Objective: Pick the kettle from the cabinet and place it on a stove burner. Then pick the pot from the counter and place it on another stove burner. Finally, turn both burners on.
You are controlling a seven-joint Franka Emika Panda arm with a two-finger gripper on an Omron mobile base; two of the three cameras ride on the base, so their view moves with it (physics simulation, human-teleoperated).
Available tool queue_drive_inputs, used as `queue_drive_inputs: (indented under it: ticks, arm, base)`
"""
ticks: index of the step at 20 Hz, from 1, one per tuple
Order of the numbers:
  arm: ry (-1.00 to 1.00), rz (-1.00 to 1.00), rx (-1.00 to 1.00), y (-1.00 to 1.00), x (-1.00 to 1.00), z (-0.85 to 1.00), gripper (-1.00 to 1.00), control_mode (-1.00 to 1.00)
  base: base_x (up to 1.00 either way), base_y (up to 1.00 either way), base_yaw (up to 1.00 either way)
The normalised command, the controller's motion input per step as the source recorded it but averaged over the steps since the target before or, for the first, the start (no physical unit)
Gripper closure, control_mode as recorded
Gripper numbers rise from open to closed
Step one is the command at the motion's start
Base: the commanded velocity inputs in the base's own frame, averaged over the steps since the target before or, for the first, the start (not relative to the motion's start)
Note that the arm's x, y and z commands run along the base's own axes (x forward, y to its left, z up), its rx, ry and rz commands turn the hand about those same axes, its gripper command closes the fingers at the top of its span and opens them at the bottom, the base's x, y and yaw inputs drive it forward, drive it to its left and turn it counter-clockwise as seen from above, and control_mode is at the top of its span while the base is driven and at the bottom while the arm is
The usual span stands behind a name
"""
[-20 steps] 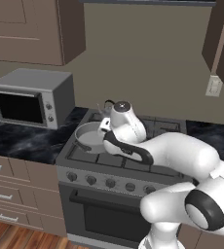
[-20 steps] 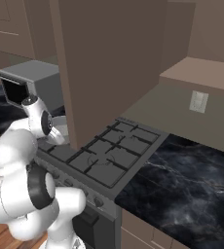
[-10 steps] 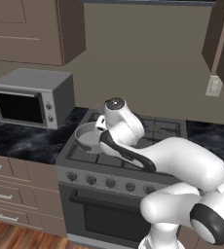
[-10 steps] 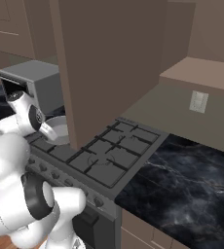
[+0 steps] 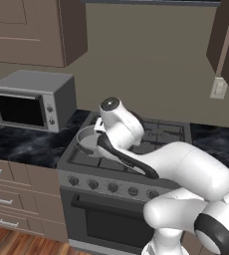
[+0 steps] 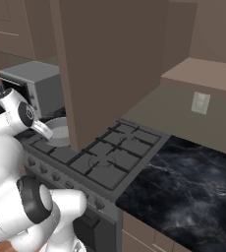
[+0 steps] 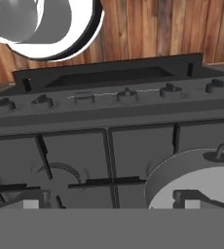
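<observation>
pot (image 7: 196, 182) on stove's (image 5: 151, 144) left burner grate, right under one fingertip | gripper (image 7: 109, 204) wide open, holding nothing, just above stove | vs earlier: arm swung further left over stove, pot unmoved

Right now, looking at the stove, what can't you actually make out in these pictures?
- Pot, left base view: the arm covers its right side.
- Pot, right base view: the brown cabinet door hides part of it.
- Pot, hand view: bottom edge cuts it off.
- Stove knobs, base views: too small to tell their settings.
- Kettle: now hidden behind the arm.
</observation>
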Motion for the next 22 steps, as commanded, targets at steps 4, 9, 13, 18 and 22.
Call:
queue_drive_inputs:
  ticks: [4,9,13,18,22]
  arm:
    - [0.06,0.00,-0.10,0.02,-0.08,0.21,-1.00,-1.00]
    - [0.03,0.00,-0.08,0.02,-0.13,0.18,-1.00,-1.00]
    - [-0.01,0.00,-0.06,0.05,-0.31,0.02,-1.00,-1.00]
    - [-0.03,0.00,-0.02,0.07,-0.36,-0.04,-1.00,-1.00]
    - [-0.02,0.00,0.00,0.03,-0.34,0.00,-1.00,-1.00]
  base:
    - [0.00,0.00,0.00]
    - [0.00,0.00,0.00]
    - [0.00,0.00,0.00]
    - [0.00,0.00,0.00]
    - [0.00,0.00,0.00]
